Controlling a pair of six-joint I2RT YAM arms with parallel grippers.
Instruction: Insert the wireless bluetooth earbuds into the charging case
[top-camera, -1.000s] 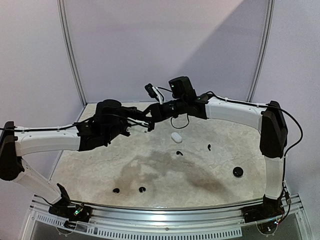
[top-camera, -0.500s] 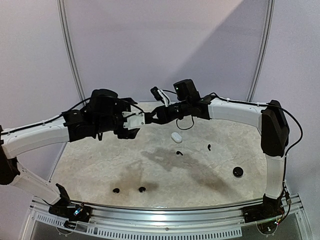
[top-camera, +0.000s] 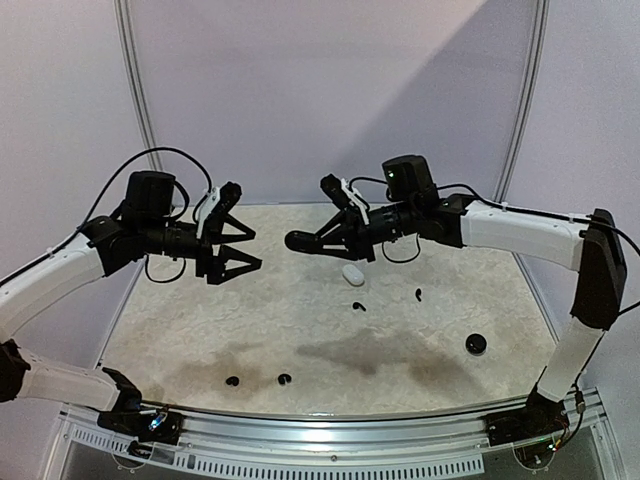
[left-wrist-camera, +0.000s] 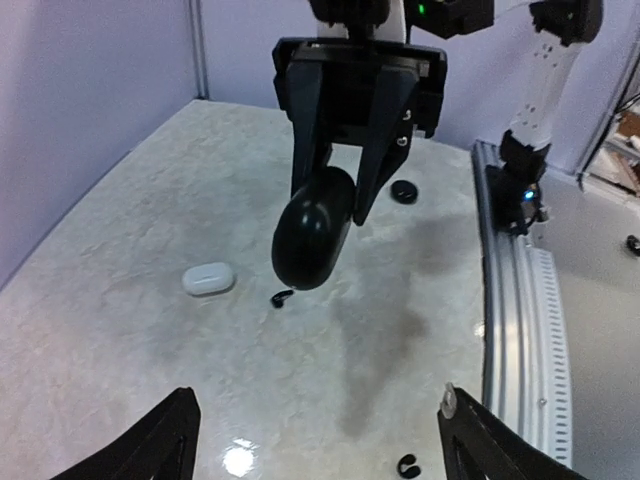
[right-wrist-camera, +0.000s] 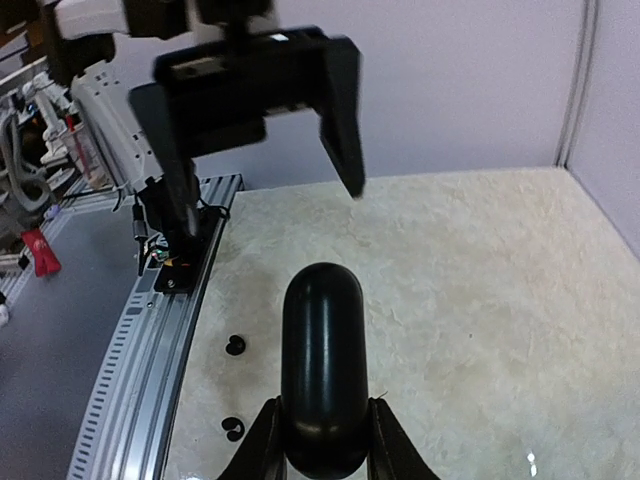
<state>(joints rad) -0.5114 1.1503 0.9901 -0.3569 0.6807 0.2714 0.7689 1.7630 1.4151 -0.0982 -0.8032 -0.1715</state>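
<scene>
Now clenching a glossy black pill-shaped charging case (right-wrist-camera: 322, 350) in the right gripper (right-wrist-camera: 320, 420), aloft over the mottled beige table (top-camera: 300, 320). Facing it with the left gripper (left-wrist-camera: 318, 397) spread wide, empty. Leaving small black curved earbuds (top-camera: 358, 306) loose on the table.

black case (right-wrist-camera: 322, 370) base cut off, left gripper (left-wrist-camera: 315, 400) mostly cropped, earbuds (top-camera: 284, 379) too small to make out

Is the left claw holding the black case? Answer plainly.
No, the black case sits clamped in the right claw, while the left claw is open and empty, apart from it.
</scene>
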